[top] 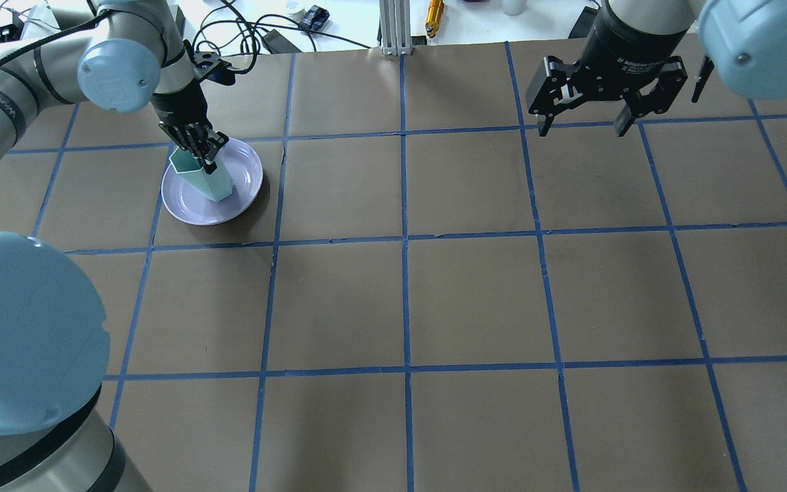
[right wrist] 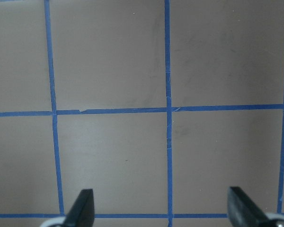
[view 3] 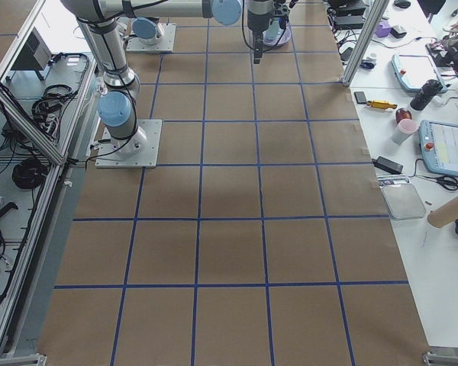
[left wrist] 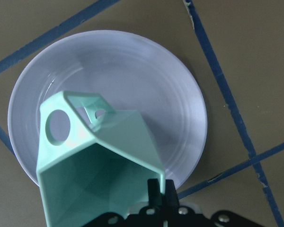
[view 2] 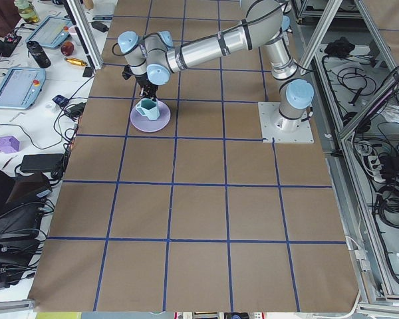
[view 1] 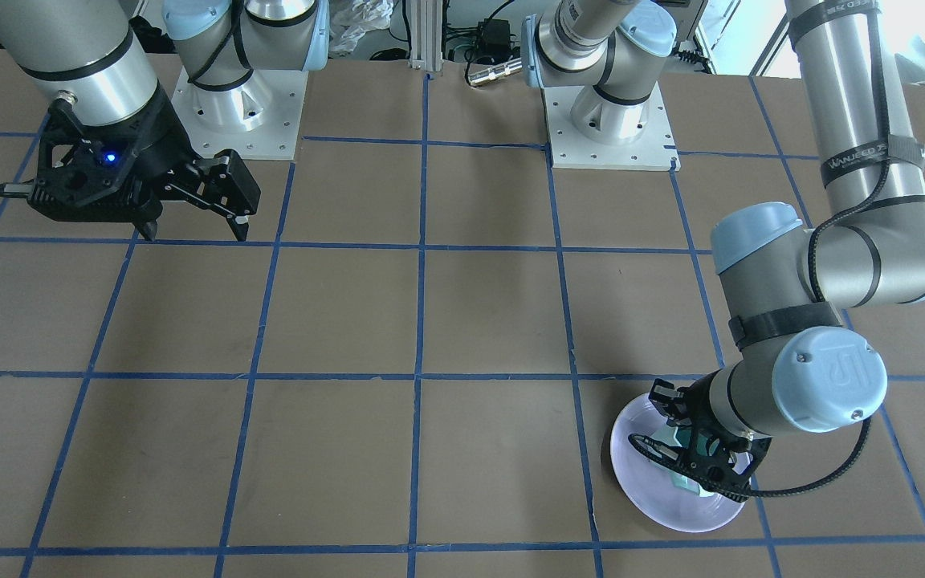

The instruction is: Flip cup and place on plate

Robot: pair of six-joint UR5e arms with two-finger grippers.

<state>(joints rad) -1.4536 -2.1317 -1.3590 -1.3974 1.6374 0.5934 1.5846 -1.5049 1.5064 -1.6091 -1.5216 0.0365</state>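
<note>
The pale mint-green faceted cup (top: 205,179) is mouth up over the lavender plate (top: 243,174) at the far left of the table. My left gripper (top: 203,156) is shut on the cup's rim wall. In the left wrist view the fingers (left wrist: 154,189) pinch the wall of the cup (left wrist: 104,156), with its handle pointing away, above the plate (left wrist: 146,71). I cannot tell whether the base touches the plate. My right gripper (top: 581,119) is open and empty, above the table at the far right; its view (right wrist: 162,210) shows only bare table.
The table is brown paper with a blue tape grid. Both arm bases (view 1: 238,104) stand at the robot's side. An aluminium post (top: 393,27), cables and an orange tool (top: 434,10) lie beyond the far edge.
</note>
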